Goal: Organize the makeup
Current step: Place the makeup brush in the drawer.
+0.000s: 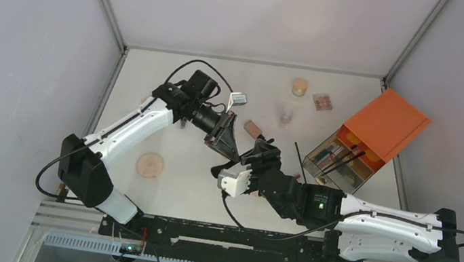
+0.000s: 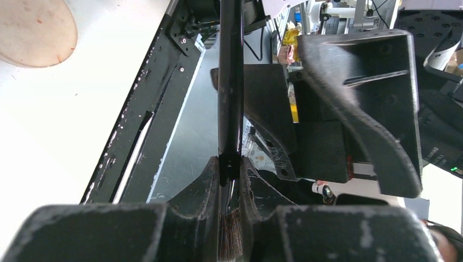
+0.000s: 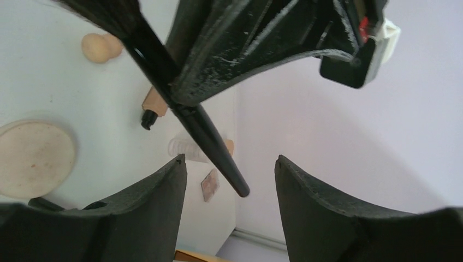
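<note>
Left gripper (image 2: 230, 173) is pinching the black makeup brush (image 2: 230, 82) just above its bristles, holding it up over the middle of the table (image 1: 221, 88). Right gripper (image 3: 229, 162) is moving with its still-open jaws closing, the brush handle tip poking between them, untouched.

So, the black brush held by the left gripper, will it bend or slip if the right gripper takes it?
The black brush is probably stiff: its handle runs straight out of the left gripper. The glossy, tapering handle may slip in the open right gripper. Its bristles look soft, so likely better avoided.
</note>
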### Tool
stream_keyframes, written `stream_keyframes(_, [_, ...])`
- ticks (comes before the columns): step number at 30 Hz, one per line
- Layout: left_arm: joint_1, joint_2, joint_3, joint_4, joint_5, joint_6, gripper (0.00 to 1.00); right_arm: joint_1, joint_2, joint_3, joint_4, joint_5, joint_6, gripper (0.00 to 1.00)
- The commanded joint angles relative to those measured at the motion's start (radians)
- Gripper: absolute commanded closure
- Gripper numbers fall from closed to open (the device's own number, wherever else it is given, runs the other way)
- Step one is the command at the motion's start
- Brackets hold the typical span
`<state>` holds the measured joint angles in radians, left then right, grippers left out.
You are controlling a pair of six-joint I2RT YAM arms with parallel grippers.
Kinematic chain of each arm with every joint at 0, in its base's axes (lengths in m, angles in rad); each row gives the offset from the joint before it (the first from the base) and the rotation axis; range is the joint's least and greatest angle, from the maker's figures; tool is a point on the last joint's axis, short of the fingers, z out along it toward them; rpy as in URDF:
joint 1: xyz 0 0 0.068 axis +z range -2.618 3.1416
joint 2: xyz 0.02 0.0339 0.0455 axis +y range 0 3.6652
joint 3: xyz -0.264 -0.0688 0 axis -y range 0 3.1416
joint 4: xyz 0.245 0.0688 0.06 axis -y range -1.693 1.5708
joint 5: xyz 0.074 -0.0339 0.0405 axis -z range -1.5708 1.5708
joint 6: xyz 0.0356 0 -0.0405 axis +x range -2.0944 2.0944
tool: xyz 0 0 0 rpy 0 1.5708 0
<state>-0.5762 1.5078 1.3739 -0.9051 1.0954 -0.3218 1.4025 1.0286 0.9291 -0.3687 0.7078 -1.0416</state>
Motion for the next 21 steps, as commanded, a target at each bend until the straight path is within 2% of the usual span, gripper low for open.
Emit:
stream_keyframes(1, [0.007, -0.009, 0.065, -0.033, 0.047, 0.027, 1.00, -0.029, 0.000, -0.018, 0.067, -0.096, -0.041, 0.33])
stream_keyframes(6, [0.007, -0.022, 0.049, -0.039, 0.048, 0.031, 1.00, -0.067, 0.022, -0.061, 0.148, -0.166, -0.077, 0.36])
stream_keyframes(8, [0.006, -0.023, 0.047, -0.051, 0.047, 0.039, 1.00, -0.078, 0.032, -0.060, 0.163, -0.186, -0.076, 0.41])
stream_keyframes(13, [0.005, -0.024, 0.041, -0.055, 0.048, 0.042, 1.00, -0.087, 0.042, -0.099, 0.261, -0.191, -0.115, 0.71])
stream_keyframes(16, [0.005, -0.023, 0.048, -0.054, 0.049, 0.042, 1.00, -0.095, 0.046, -0.105, 0.263, -0.184, -0.113, 1.00])
stream_keyframes(17, [0.005, -0.024, 0.057, -0.052, 0.046, 0.046, 0.98, -0.098, 0.045, -0.104, 0.250, -0.185, -0.104, 1.00])
stream_keyframes(20, [0.006, -0.034, 0.092, -0.032, -0.013, 0.036, 0.65, -0.099, 0.032, -0.099, 0.204, -0.199, -0.054, 1.00])
stream_keyframes(21, [0.006, -0.040, 0.100, -0.023, -0.021, 0.036, 0.61, -0.097, 0.024, -0.099, 0.195, -0.205, -0.032, 1.00])
